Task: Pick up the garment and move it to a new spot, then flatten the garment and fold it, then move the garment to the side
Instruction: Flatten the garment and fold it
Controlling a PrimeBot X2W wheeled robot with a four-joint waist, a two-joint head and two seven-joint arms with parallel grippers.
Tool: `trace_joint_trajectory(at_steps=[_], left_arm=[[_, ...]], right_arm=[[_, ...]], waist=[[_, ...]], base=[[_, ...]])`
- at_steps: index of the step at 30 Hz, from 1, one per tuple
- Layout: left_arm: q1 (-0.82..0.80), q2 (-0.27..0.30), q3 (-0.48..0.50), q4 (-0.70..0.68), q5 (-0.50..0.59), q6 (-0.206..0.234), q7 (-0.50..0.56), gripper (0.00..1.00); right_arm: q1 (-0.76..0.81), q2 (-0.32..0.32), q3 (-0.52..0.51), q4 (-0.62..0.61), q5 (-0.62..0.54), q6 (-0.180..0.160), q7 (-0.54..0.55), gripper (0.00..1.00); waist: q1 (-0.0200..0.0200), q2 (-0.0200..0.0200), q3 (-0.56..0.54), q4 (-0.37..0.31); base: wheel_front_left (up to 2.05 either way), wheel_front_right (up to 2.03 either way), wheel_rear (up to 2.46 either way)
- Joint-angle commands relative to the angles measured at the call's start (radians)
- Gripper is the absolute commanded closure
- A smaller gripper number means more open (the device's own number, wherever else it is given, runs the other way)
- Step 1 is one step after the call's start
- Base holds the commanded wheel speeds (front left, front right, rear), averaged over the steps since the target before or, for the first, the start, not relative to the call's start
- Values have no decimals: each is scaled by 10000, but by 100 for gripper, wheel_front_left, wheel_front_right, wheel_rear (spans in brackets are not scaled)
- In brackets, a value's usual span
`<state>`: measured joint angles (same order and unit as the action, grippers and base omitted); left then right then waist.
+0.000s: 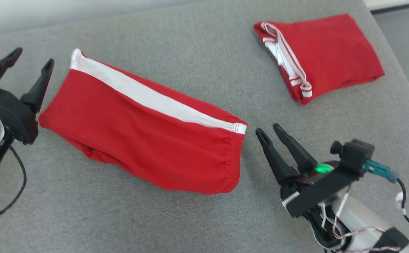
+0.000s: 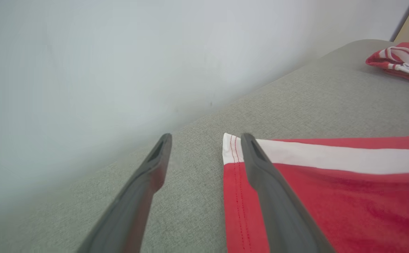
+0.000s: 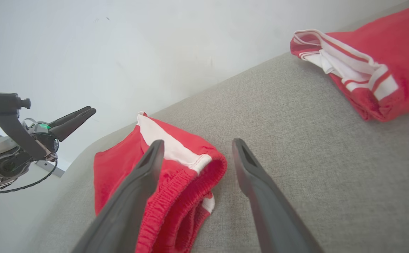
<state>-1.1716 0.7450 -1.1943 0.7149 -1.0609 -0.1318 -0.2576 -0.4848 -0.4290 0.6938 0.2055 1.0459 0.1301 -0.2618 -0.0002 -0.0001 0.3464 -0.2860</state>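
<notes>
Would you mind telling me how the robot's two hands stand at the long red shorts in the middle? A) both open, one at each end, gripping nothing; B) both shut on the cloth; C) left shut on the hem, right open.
A: the left hand is open by the hem end of the red shorts and the right hand open by the waistband end, neither pinching cloth.

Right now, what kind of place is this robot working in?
Likely an indoor garment-folding setup: a broad grey woven-fabric surface against a plain pale wall, one red white-striped pair of shorts laid out, another red-and-white garment folded aside.
</notes>
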Motion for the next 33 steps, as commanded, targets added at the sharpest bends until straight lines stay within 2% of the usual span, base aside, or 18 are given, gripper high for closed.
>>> trace_joint_trajectory(at_steps=[1, 6, 9, 14, 21, 28, 33], left_arm=[[282, -41, 97, 26, -18, 70, -63, 0], [1190, -317, 1544, -766, 667, 574, -74, 0], [1921, -519, 2418, -1326, 1233, 882, -75, 0], [3134, -961, 3825, -1963, 2011, 1114, -77, 0], [4271, -1555, 5061, -1853, 3078, 1068, -78, 0], [4727, -2240, 5642, -1084, 3539, 680, -79, 0], [4494, -2487, 5741, -342, 3640, 422, -81, 0]], right_arm=[[183, -45, -88, -31, -204, 10, -32, 0], [957, 177, -1267, -251, -1400, 9, -32, 0], [1660, 770, -2377, -701, -2036, 10, -16, 0], [2617, 1595, -3697, -1434, -3645, 9, -19, 0], [3547, 2683, -4614, -2194, -6008, 9, -16, 0], [4106, 3375, -4960, -2339, -6866, 9, -16, 0], [4197, 3453, -4828, -2294, -7023, 9, -16, 0]], waist=[[2, 1, -421, 239], [2, 1, -746, 554], [2, 1, -862, 764], [2, 1, -994, 940], [2, 1, -1048, 855], [2, 1, -1005, 752], [2, 1, -920, 649]], base=[[0, 0, 0], [0, 0, 0], [0, 0, 0], [0, 0, 0], [0, 0, 0], [0, 0, 0], [0, 0, 0]])
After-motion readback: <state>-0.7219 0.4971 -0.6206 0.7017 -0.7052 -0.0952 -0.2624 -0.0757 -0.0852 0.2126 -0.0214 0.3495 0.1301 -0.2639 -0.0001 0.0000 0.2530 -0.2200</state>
